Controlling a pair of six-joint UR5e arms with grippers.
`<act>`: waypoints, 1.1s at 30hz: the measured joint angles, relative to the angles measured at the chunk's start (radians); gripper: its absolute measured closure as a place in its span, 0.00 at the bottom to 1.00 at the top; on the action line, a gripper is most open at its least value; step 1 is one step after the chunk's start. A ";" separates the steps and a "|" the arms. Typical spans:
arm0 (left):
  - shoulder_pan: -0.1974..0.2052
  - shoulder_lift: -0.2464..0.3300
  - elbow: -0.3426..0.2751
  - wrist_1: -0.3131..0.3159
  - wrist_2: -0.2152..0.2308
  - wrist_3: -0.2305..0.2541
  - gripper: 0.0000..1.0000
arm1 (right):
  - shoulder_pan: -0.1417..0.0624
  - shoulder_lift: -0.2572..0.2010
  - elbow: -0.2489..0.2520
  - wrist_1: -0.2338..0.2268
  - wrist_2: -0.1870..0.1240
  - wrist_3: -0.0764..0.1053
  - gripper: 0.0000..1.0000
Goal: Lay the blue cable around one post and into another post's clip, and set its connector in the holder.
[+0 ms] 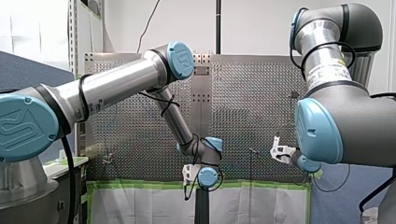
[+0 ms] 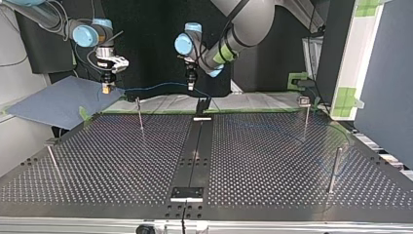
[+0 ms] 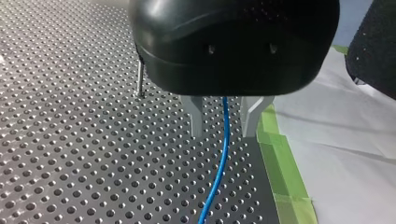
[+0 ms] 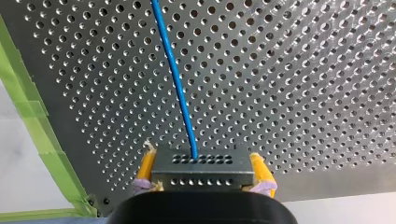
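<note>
Right gripper [image 4: 203,162]: yellow pads clenched on both sides of the metal connector [image 4: 201,177], held clear above the perforated table [image 2: 272,161].
Left gripper [image 3: 223,133]: fingers apart, with the blue cable [image 3: 215,177] running loose through the gap and touching neither one.
Cable: strung in the air between the two grippers along the table's far edge in the top view. It is already round the near right post there.
Nearest post: the thin one [image 2: 140,116] standing just in front of the span in the top view, between the two grippers.
Holder: probably the small black block [image 2: 202,105] on the centre strip below my left gripper, though that view is too coarse to be sure.
Stage: routing appears to have begun, but the connector is not seated.
Risk: with the left fingers unclosed, a sideways sweep could let the cable slide out of the gap and leave the loop unguided.
Risk: slack may catch the wrong post.
Risk: a hard pull could twist the connector in its pads and spoil its seating.
</note>
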 joint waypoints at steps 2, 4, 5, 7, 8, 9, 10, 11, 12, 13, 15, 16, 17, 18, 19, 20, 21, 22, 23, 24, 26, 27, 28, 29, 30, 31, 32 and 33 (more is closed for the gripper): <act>0.000 0.000 0.000 0.003 -0.001 0.003 0.64 | 0.000 0.000 0.000 0.000 0.000 0.000 1.00; 0.001 0.000 0.000 0.006 -0.002 0.002 0.67 | 0.000 0.000 0.000 0.000 0.000 -0.001 1.00; 0.001 0.000 0.000 0.008 -0.002 0.002 0.67 | 0.000 0.000 0.000 0.000 0.000 -0.001 1.00; 0.002 0.000 0.000 0.011 -0.002 -0.001 0.72 | 0.000 0.000 0.000 0.000 0.000 -0.001 1.00; 0.002 0.000 0.000 0.012 -0.002 -0.004 0.72 | 0.000 0.000 0.000 0.000 0.000 -0.001 1.00; 0.002 0.000 0.000 0.013 -0.002 -0.007 0.75 | 0.000 0.000 0.000 -0.001 0.000 0.000 1.00; 0.002 0.000 0.000 0.014 -0.002 -0.008 0.78 | 0.000 0.000 0.000 -0.001 0.000 0.000 1.00; 0.002 0.000 0.000 0.016 -0.002 -0.009 0.78 | 0.000 0.000 0.000 -0.001 0.000 0.000 1.00; 0.001 0.000 0.000 0.017 -0.002 -0.010 0.83 | 0.000 0.000 0.000 -0.001 0.000 0.000 1.00; 0.001 -0.001 0.000 0.018 -0.002 -0.009 0.86 | 0.000 0.000 0.000 -0.001 -0.001 0.000 1.00; 0.000 0.000 0.000 0.018 -0.002 -0.008 0.86 | 0.000 0.000 0.000 -0.002 -0.001 0.000 1.00; 0.000 0.000 0.000 0.018 -0.001 -0.008 0.92 | 0.000 0.000 0.000 -0.002 -0.001 0.000 1.00; 0.001 0.000 0.000 0.018 -0.001 -0.007 0.92 | 0.000 0.000 0.000 -0.002 -0.001 0.000 1.00; 0.001 0.000 0.000 0.018 -0.001 -0.005 0.95 | 0.000 0.000 0.000 -0.002 -0.001 0.000 1.00; 0.001 0.000 0.000 0.018 -0.001 -0.002 0.98 | 0.000 0.000 0.000 -0.002 0.000 0.000 1.00; 0.001 0.000 0.000 0.018 -0.001 0.002 0.98 | 0.000 0.000 0.000 -0.003 0.000 0.000 1.00; 0.001 0.000 0.000 0.017 -0.001 0.006 0.98 | 0.000 0.000 0.000 -0.003 0.000 0.000 1.00; 0.001 0.000 0.000 0.017 -0.001 0.010 0.98 | 0.000 0.000 0.000 -0.003 -0.001 0.000 1.00; 0.001 0.000 0.000 0.017 -0.001 0.015 0.98 | 0.000 0.000 0.000 -0.003 -0.001 0.000 1.00; 0.000 0.000 0.000 0.017 -0.001 0.018 0.98 | 0.000 0.000 0.000 -0.003 -0.001 0.000 1.00; -0.001 0.000 0.000 0.017 -0.001 0.026 1.00 | 0.000 0.000 0.000 -0.003 -0.001 0.000 1.00; -0.001 0.000 0.000 0.017 -0.001 0.030 1.00 | 0.000 0.000 0.000 -0.003 -0.001 0.000 1.00; -0.002 0.000 0.000 0.017 -0.001 0.033 1.00 | 0.000 0.000 0.000 -0.003 -0.001 0.000 1.00; -0.002 0.000 0.000 0.017 0.000 0.036 1.00 | 0.000 0.000 0.000 -0.003 -0.001 0.000 1.00; -0.003 0.000 0.000 0.017 0.000 0.037 1.00 | 0.000 0.000 0.000 -0.003 -0.001 0.000 1.00; -0.003 0.000 0.000 0.018 0.001 0.038 1.00 | 0.000 0.000 0.000 -0.003 -0.001 0.000 1.00; -0.004 0.000 0.000 0.018 0.003 0.041 1.00 | 0.000 0.000 0.000 -0.003 -0.001 0.000 1.00; -0.004 0.000 0.000 0.018 0.005 0.043 1.00 | 0.000 0.000 0.000 -0.003 -0.001 0.000 1.00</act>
